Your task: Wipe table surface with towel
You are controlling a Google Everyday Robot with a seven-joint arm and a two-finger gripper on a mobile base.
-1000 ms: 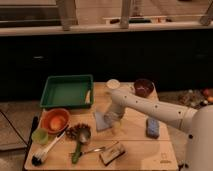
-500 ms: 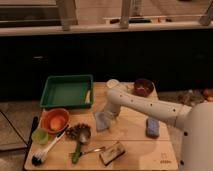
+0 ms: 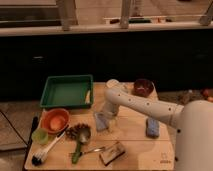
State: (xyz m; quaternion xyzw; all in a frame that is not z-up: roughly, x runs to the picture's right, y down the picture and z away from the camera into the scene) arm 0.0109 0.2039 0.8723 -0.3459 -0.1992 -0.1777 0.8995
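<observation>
A grey-blue towel (image 3: 101,121) lies crumpled on the wooden table (image 3: 132,142), near its middle. My white arm reaches in from the lower right and bends down over it. My gripper (image 3: 106,115) points down onto the towel's right edge and touches it. The arm hides the gripper's hold on the cloth.
A green tray (image 3: 67,91) sits at the back left. An orange bowl (image 3: 55,120), a small green cup (image 3: 40,136) and a white-handled brush (image 3: 46,149) are at the left. A green-handled ladle (image 3: 80,141), a fork (image 3: 93,149) and a brown block (image 3: 112,153) lie in front. A blue sponge (image 3: 152,127) and a dark bowl (image 3: 143,87) are at the right.
My gripper has moved slightly to the left over the towel. Nothing else has moved.
</observation>
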